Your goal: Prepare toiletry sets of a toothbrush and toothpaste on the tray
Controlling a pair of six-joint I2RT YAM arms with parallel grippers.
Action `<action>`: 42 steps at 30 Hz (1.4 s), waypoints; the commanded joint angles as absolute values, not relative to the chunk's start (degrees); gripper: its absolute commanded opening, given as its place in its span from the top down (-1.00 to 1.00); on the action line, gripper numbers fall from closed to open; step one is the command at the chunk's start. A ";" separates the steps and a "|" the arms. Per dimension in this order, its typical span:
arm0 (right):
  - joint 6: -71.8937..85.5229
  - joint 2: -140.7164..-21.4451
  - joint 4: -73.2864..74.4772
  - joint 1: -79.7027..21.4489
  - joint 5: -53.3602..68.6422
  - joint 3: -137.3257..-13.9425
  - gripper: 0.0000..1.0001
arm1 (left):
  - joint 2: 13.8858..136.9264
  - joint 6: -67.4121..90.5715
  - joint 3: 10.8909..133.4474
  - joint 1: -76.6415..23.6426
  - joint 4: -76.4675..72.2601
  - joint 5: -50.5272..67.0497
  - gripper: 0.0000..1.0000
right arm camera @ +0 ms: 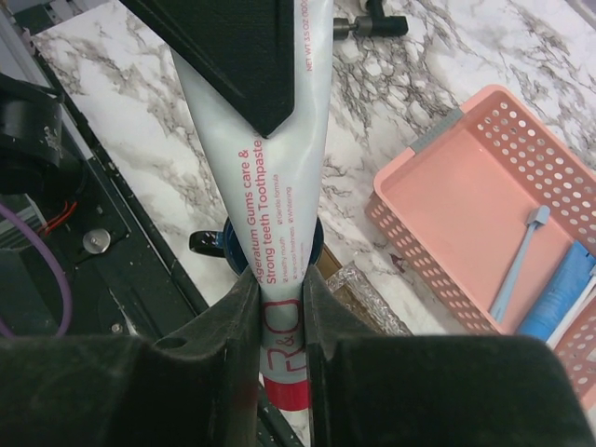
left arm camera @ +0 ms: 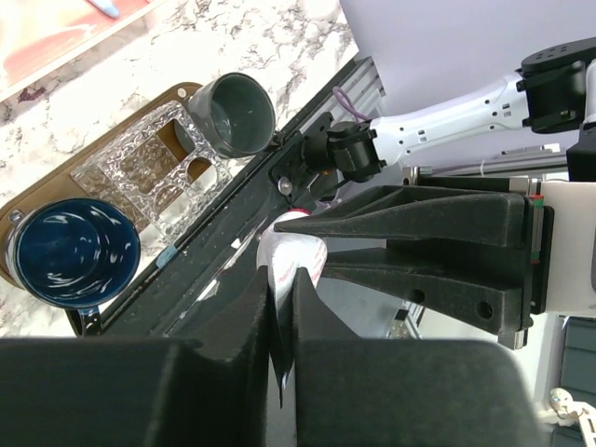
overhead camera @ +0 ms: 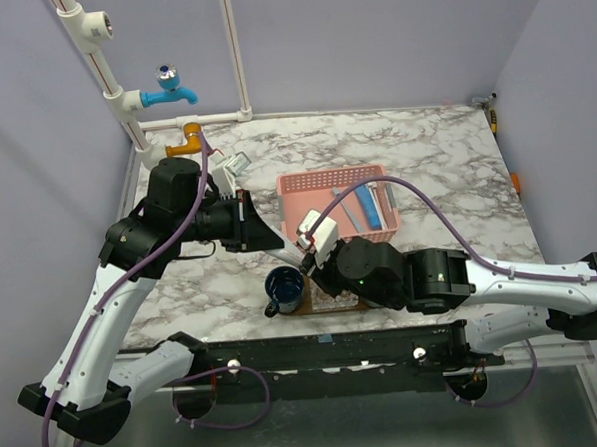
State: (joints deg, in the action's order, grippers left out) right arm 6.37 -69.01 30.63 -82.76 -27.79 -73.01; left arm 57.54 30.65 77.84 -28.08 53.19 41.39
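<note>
A pale toothpaste [right arm camera: 279, 177] tube with red lettering and a red cap hangs in the air between both grippers. My right gripper [right arm camera: 281, 289] is shut on it just above the cap. My left gripper [left arm camera: 282, 284] is shut on the tube's flat crimped end [left arm camera: 291, 253]. The tube hangs over a dark blue cup [right arm camera: 216, 244] that stands on the brown wooden tray [left arm camera: 179, 93]. A light-blue toothbrush [right arm camera: 520, 263] lies in the pink basket [right arm camera: 438, 191] beside a blue tube [right arm camera: 559, 300]. From above, both grippers meet near the basket's front left corner [overhead camera: 291, 242].
On the tray stand the dark blue cup [overhead camera: 283, 287], a grey cup [left arm camera: 233, 114] and a clear textured glass dish [left arm camera: 149, 172]. The pink basket [overhead camera: 307, 186] sits behind the tray. A blue tap [overhead camera: 166, 90] and white pipes rise at the back left. The black rail [overhead camera: 325, 347] runs along the near edge.
</note>
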 commanded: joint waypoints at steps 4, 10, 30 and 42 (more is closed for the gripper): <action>6.89 -68.60 27.08 -83.32 -31.05 -72.57 0.28 | 56.08 30.59 76.66 -27.70 51.39 44.71 1.00; 8.50 -66.92 26.84 -83.28 -33.06 -70.72 0.00 | 55.38 29.50 77.82 -27.74 53.12 40.79 1.00; 22.74 -65.19 36.71 -71.18 -39.23 -71.77 -0.22 | 57.55 26.45 84.79 -41.06 60.38 16.82 1.00; 28.20 -66.52 38.42 -51.77 -29.71 -68.43 -0.21 | 61.04 27.37 88.45 -53.15 62.69 1.32 1.00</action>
